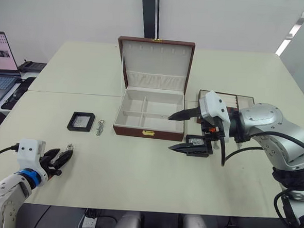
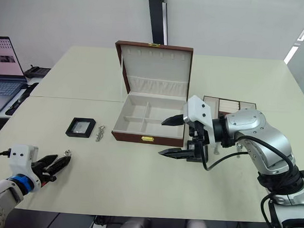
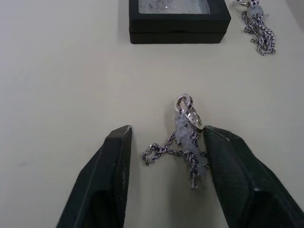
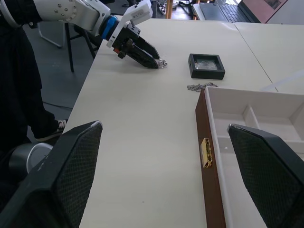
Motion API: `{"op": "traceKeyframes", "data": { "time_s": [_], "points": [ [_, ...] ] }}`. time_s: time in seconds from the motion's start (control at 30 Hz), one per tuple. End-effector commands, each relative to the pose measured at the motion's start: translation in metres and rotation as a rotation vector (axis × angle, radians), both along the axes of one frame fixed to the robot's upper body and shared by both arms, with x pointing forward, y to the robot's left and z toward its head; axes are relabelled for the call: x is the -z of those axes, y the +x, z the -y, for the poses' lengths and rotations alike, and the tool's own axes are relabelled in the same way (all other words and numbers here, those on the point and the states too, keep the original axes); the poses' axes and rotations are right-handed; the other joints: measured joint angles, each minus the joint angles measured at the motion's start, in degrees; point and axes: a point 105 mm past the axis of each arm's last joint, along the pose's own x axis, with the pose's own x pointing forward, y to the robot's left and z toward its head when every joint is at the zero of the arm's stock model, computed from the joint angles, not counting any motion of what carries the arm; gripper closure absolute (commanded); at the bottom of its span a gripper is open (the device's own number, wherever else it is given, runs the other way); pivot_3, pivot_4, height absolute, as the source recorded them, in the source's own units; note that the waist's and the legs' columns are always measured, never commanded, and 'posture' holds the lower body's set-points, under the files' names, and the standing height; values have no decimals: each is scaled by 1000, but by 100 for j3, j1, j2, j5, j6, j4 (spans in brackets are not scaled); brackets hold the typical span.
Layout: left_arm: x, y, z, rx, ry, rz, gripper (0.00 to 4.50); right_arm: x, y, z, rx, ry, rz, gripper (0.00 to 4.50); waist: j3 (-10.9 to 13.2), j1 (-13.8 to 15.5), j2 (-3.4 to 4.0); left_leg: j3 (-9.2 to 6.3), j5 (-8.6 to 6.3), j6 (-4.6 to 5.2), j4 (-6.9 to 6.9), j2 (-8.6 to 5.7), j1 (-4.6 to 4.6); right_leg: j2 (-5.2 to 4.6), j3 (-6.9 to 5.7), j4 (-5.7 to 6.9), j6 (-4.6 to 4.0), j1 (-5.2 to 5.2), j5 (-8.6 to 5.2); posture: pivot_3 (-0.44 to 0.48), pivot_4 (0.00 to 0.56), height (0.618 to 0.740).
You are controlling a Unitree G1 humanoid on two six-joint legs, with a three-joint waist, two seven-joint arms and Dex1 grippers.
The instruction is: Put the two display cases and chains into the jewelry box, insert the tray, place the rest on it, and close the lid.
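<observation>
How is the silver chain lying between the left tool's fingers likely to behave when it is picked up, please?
The chain would probably go limp and dangle, since it lies in loose loops. Its fine links look light and slippery, so the open left tool might catch only a strand. It seems unlikely to roll.

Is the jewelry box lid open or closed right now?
Open. The lid stands upright behind the jewelry box, showing its cream lining and empty compartments.

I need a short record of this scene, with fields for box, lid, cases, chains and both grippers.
box: jewelry box, compartments look empty
lid: lid open, upright
cases: display case left of box; second case under right gripper
chains: loose chain beside left case; chain between left fingers
left gripper: left gripper open around chain
right gripper: right gripper open
tray: tray behind right arm
</observation>
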Motion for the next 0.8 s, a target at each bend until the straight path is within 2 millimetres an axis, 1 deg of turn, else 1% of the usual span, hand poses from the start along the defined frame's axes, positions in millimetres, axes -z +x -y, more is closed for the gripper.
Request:
{"op": "traceKeyframes", "data": {
  "time_s": [0.03, 0.13, 0.17, 0.3, 0.37, 0.4, 0.5, 0.57, 0.67, 0.77, 0.8],
  "points": [
    [13, -5, 2, 21, -10, -56, 3318, -12, -6, -4, -31, 17, 51, 0, 0, 1, 0, 0, 0, 0, 0, 0, 0, 0, 0, 0, 0, 0, 0, 0, 150, 740],
    [16, -7, 2, 25, -18, -64, 4245, -12, -6, -4, -29, 19, 53, 0, -1, 1, 1, 0, 0, 0, 0, -1, 0, -1, 1, 0, 0, 0, 0, 0, 150, 740],
    [17, -7, 2, 24, -18, -64, 4474, -13, -6, -4, -29, 19, 54, 0, -1, 1, 2, 0, 0, 0, 0, -1, 0, -1, 1, 0, 0, 0, 0, 0, 150, 740],
    [21, -8, -7, 30, -12, -45, 4494, -13, -6, -5, -26, 18, 57, 0, -4, 3, 10, 1, 0, 0, -1, -1, 2, -1, 1, 0, 0, 0, 0, 0, 150, 740],
    [16, -7, -9, 53, -10, -9, 4494, -13, -5, -4, -24, 18, 60, 0, -5, 3, 12, 1, 0, 0, -1, -1, 2, -1, 1, 0, 0, 0, 0, 0, 150, 740],
    [12, -6, -8, 86, -4, 17, 4494, -13, -5, -4, -21, 17, 62, 0, -4, 3, 12, 1, 0, 0, -1, -1, 2, -1, 0, 0, 0, 1, 0, 0, 150, 740],
    [-10, 0, -4, 222, 23, 83, 4494, -10, 2, 0, 35, -9, 88, 0, -2, -1, 7, 0, 0, 0, -1, 0, 1, 0, -1, -1, 0, 0, 0, 0, 150, 740],
    [-27, 7, 2, 309, 45, 123, 4494, -9, 4, 1, 57, -14, 97, 0, 0, -1, 7, -1, 0, 0, -1, 0, -2, 0, -2, -2, 0, -2, 0, 0, 150, 740],
    [-44, 15, 12, 403, 62, 167, 4494, -7, 5, 3, 78, -17, 104, 0, 0, 11, 7, -4, 0, 0, -1, 0, -4, 0, -4, -3, 0, -2, 0, 0, 150, 740],
    [-72, 30, 36, 538, 54, 229, 4494, -5, 6, 5, 119, -11, 109, 0, 1, 21, 4, -5, 0, 0, 0, -2, -6, -2, -6, -5, 0, -1, 0, 0, 150, 740],
    [-77, 33, 41, 563, 50, 239, 4494, -5, 6, 5, 128, -9, 110, 0, 2, 20, 3, -8, 0, 0, 0, -2, -8, -2, -9, -4, 0, -1, 0, 0, 150, 740]
  ]
}}
